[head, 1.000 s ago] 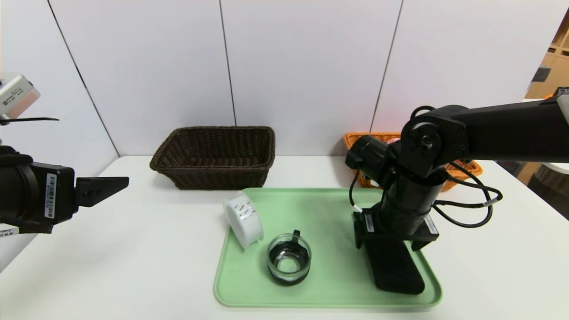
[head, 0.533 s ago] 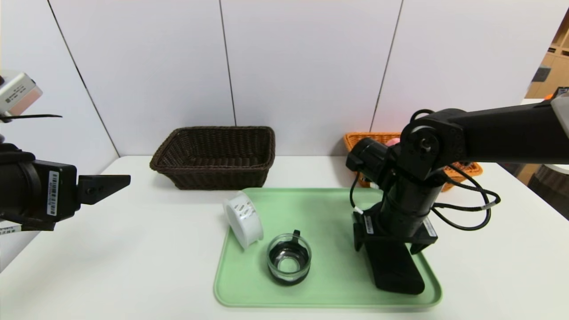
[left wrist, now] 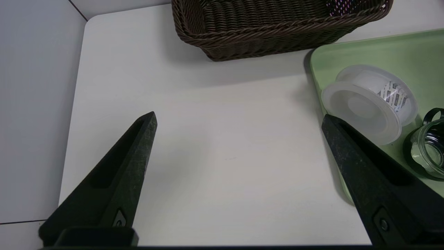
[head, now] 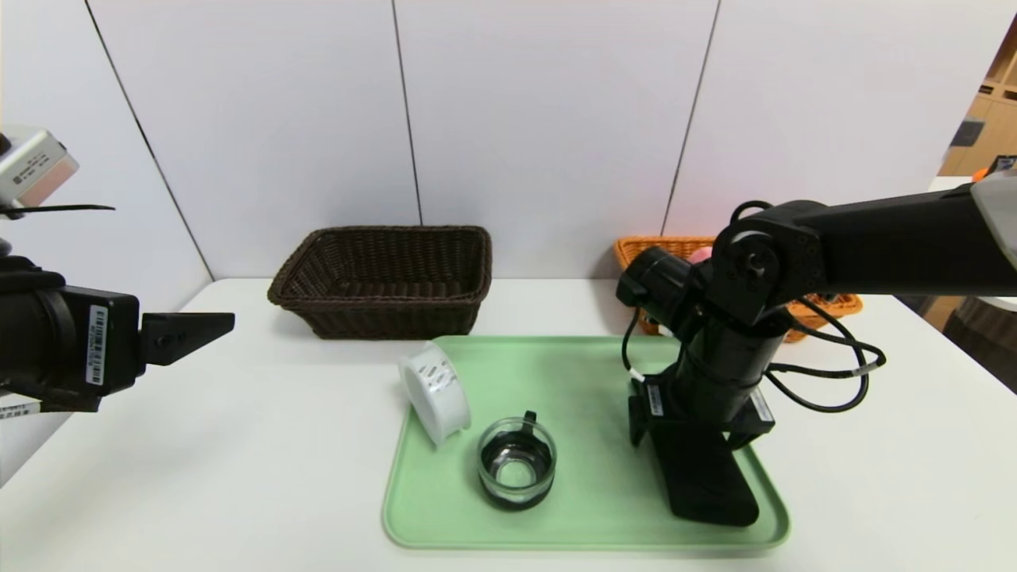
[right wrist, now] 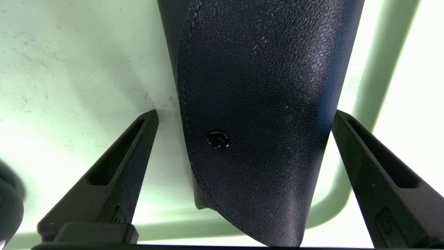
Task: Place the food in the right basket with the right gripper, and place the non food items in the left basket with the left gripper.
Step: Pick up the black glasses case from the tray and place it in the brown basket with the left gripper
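White table (head: 238, 445): right pincer (right wrist: 242, 114) straddles black case (right wrist: 256, 104).

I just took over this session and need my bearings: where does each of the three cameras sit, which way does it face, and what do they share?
Head view: up on the head, facing forward and down over the green tray and both baskets; both arms show.
Left wrist view: on the parked left hand, facing the dark brown basket and white spool; its open fingers show.
Right wrist view: on the right hand, facing down at the black case; its fingers straddle it.
Shared: all three show the tray; head and right wrist views show the case.
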{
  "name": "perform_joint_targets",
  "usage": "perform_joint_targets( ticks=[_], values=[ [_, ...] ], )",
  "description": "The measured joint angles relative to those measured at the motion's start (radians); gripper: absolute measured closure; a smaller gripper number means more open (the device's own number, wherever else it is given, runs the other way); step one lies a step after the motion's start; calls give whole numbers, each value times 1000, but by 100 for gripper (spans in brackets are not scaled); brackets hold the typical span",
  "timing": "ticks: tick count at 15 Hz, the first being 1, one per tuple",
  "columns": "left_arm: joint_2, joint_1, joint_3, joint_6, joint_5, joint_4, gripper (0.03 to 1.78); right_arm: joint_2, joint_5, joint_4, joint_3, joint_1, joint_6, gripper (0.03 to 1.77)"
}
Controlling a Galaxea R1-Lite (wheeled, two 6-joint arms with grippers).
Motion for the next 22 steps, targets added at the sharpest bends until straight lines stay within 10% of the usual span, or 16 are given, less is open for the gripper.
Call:
perform_joint_targets(
  ticks=[7, 15, 22],
  values=[
    [0, 0, -4, 0, 1, -2, 12, 3, 7, 0, 2, 0, 1, 104],
    [0, -2, -6, 0, 1, -1, 12, -121, 11, 7, 2, 93, -6, 129],
    [1, -12, 1, -1, 3, 1, 12, -240, -7, -14, -321, 241, -21, 132]
  ],
)
